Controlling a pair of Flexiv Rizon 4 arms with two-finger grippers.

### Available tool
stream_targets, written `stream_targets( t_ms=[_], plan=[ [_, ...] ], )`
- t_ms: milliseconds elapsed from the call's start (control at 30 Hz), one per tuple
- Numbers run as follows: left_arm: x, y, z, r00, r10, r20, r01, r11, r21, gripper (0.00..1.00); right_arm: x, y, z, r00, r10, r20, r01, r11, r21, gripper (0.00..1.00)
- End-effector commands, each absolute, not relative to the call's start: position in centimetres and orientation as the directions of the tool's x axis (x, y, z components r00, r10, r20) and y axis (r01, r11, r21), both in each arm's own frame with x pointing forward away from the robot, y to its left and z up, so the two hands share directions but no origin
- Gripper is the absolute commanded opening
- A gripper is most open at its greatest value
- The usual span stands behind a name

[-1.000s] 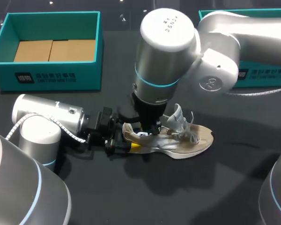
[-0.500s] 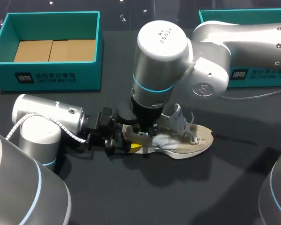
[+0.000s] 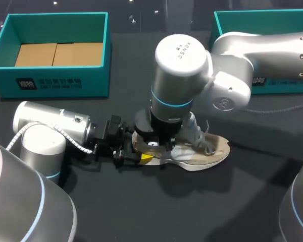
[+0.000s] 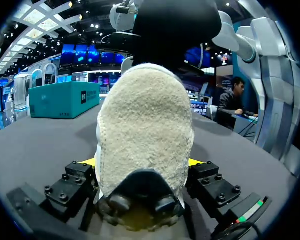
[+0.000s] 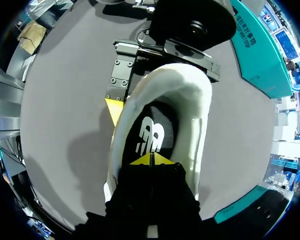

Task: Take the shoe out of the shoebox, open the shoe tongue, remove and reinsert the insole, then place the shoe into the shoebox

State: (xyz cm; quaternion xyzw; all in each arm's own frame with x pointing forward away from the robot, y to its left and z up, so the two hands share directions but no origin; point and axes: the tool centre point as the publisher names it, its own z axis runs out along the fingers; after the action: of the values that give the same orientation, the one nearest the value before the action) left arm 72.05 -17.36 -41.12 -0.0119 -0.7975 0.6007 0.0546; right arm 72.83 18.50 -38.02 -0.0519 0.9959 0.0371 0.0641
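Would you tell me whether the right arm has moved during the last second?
Yes, the right arm sank toward the shoe, which stayed put.

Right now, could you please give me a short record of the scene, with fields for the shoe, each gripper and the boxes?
shoe: upright on the table, outside both boxes
left gripper: shut on the shoe's heel
right gripper: in the shoe's opening, tips together over the insole
left shoebox: open, no shoe inside
right shoebox: open, partly hidden by the right arm
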Motion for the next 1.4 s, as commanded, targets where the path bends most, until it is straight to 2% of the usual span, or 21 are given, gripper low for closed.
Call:
stream_targets(
  t_ms=[33,233,433,567,633,733,1067,1267,1333,1400],
  plan=[
    [71.8,-17.6,-41.6,-0.994,0.083,0.073,-0.047,0.279,-0.959,0.00,72.7,17.2,-38.1,-0.989,-0.067,-0.135,-0.079,0.993,0.087,0.00],
    [71.8,-17.6,-41.6,-0.994,0.083,0.073,-0.047,0.279,-0.959,0.00,73.0,16.3,-38.5,-0.992,-0.028,-0.120,-0.039,0.994,0.098,0.12],
    [71.8,-17.6,-41.6,-0.994,0.083,0.073,-0.047,0.279,-0.959,0.00,73.2,16.1,-39.2,-0.994,-0.011,-0.106,-0.022,0.994,0.104,0.31],
    [71.8,-17.6,-41.6,-0.994,0.083,0.073,-0.047,0.279,-0.959,0.00,73.4,16.0,-39.6,-0.995,0.002,-0.098,-0.007,0.995,0.099,0.33],
    [71.8,-17.6,-41.6,-0.994,0.083,0.073,-0.047,0.279,-0.959,0.00,73.5,16.0,-39.9,-0.996,0.007,-0.094,-0.002,0.995,0.098,0.38],
    [71.8,-17.6,-41.6,-0.994,0.083,0.073,-0.047,0.279,-0.959,0.00,73.6,16.1,-40.3,-0.995,0.005,-0.095,-0.005,0.995,0.100,0.41],
    [71.8,-17.6,-41.6,-0.994,0.083,0.073,-0.047,0.279,-0.959,0.00,73.7,17.0,-42.2,-1.000,-0.017,-0.025,-0.020,0.994,0.103,0.42],
    [71.8,-17.6,-41.6,-0.994,0.083,0.073,-0.047,0.279,-0.959,0.00,72.1,17.1,-43.5,-0.999,-0.020,0.038,-0.016,0.993,0.117,0.37],
    [71.8,-17.6,-41.6,-0.994,0.083,0.073,-0.047,0.279,-0.959,0.00,71.4,16.9,-43.9,-0.998,-0.012,0.056,-0.005,0.992,0.123,0.33],
    [71.8,-17.6,-41.6,-0.994,0.083,0.073,-0.047,0.279,-0.959,0.00,70.7,16.8,-44.0,-0.998,-0.003,0.068,0.006,0.992,0.129,0.21]
  ],
)
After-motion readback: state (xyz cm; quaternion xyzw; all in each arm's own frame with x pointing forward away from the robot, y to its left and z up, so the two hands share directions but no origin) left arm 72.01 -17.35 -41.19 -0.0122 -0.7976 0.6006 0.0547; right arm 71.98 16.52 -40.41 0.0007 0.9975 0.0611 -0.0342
